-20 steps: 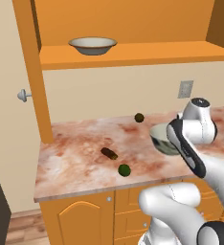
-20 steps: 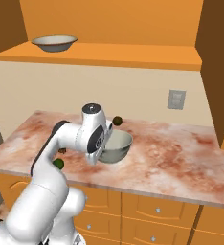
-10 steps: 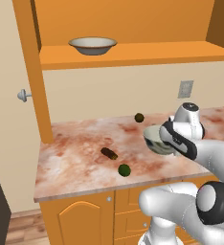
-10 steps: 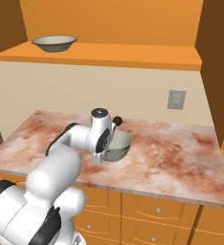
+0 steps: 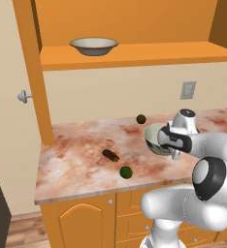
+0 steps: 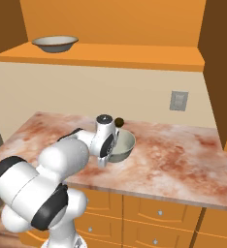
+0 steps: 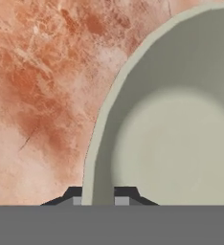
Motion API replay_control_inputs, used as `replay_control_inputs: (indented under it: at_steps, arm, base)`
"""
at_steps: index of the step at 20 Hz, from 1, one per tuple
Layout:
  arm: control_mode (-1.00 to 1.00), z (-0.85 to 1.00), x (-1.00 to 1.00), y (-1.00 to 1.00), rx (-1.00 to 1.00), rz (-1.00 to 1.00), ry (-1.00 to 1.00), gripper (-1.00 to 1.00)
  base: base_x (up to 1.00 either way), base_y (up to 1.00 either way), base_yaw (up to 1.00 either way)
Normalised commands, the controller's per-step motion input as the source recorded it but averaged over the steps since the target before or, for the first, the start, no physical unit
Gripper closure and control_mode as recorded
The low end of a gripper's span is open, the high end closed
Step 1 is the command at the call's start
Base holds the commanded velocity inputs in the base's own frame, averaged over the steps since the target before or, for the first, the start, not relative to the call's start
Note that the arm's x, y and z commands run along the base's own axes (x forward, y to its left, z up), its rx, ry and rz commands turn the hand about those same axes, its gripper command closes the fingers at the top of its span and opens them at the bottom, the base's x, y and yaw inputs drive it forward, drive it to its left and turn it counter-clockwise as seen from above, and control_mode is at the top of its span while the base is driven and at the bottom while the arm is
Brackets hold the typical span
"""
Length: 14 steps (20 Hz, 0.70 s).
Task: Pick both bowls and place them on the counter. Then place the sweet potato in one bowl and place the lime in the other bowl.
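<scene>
My gripper (image 7: 98,196) is shut on the rim of the grey-green bowl (image 7: 181,139), one finger inside and one outside. The bowl (image 5: 155,138) is tilted low over the marble counter (image 5: 81,160), right of the middle; I cannot tell whether it touches. The gripper (image 5: 170,145) holds its near side, and the bowl (image 6: 123,146) shows beside the gripper (image 6: 110,147) in the right base view. The cream bowl (image 5: 93,46) stands on the orange shelf. The sweet potato (image 5: 110,155) and the lime (image 5: 126,171) lie on the counter left of the held bowl.
A dull olive-brown ball (image 5: 141,118) lies near the back wall, just behind the held bowl. A wall outlet (image 5: 187,90) is above the counter. An orange cabinet side (image 5: 35,72) rises at the counter's left end. The counter's right half (image 6: 183,155) is bare marble.
The hand has come lower and slightly left in the left base view, carrying the grey-green bowl with it. The arm has folded down. The other things have not moved.
</scene>
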Motion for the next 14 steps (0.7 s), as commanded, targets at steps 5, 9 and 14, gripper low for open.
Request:
replay_control_inputs:
  at_steps: [5, 9, 14]
  arm:
    - [-1.00, -0.07, -0.08, -0.02, 0.00, 0.00, 0.00, -1.00]
    - [-1.00, 0.13, -0.06, 0.00, 0.00, 0.00, -0.01, -1.00]
    - [-1.00, 0.55, -0.37, 0.01, -0.01, 0.06, -0.06, -1.00]
  base:
    - [0.00, 0.00, 0.00]
    - [0.00, 0.00, 0.00]
    - [0.00, 0.00, 0.00]
